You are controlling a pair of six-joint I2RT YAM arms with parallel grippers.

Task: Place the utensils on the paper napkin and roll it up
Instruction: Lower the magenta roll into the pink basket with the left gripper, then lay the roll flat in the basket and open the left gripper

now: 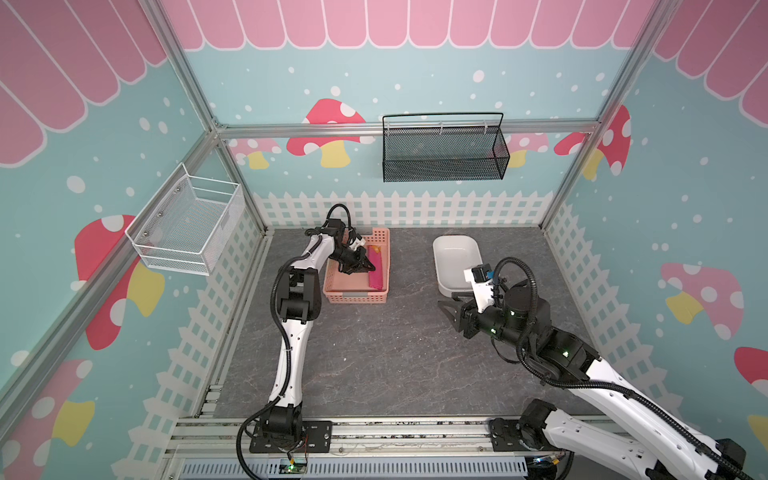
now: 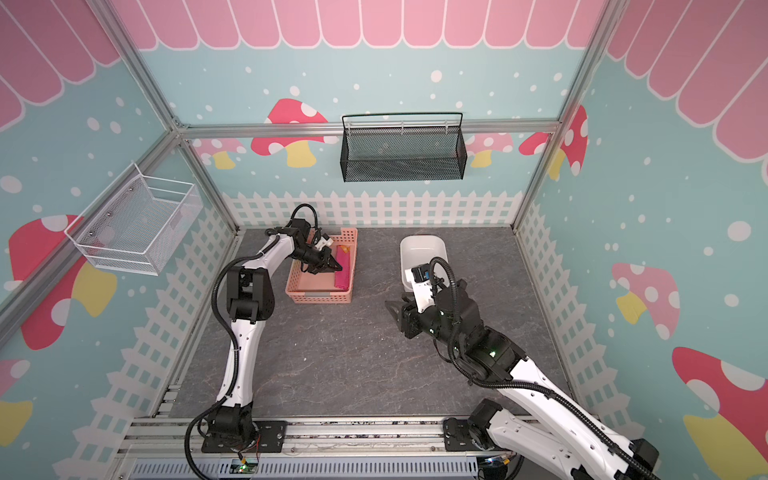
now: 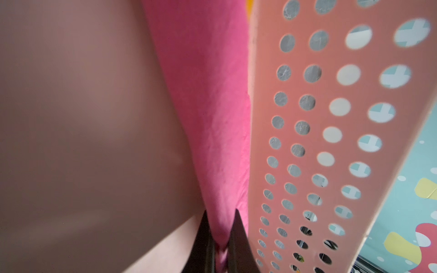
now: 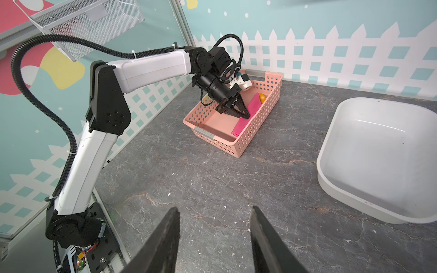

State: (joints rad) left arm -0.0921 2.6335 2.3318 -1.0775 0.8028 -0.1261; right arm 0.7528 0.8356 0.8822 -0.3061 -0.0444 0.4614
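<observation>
The salmon-pink perforated basket (image 1: 357, 297) (image 2: 320, 297) stands on the grey surface (image 1: 374, 353), left of centre and a little below the middle in both top views. Inside it the paper napkin (image 1: 379, 276) (image 2: 343, 276) (image 4: 241, 125) lies as a long narrow bundle along the basket's right wall. At its upper end a small orange-yellow tip of the utensils (image 1: 376, 249) (image 4: 262, 97) shows; the rest of them is hidden.

The left claw (image 1: 368, 266) (image 2: 336, 267) (image 4: 246, 115) reaches down into the basket. In the left wrist view its two black fingers are closed tightly on a pinch of the pink paper (image 3: 208, 94), close beside the holed wall (image 3: 314, 139).

The right claw (image 1: 446, 301) (image 4: 214, 209) hangs over the bare surface right of centre, just below the white tub (image 1: 453, 257) (image 4: 378, 153). Its jaws stand about half open, with nothing between them.
</observation>
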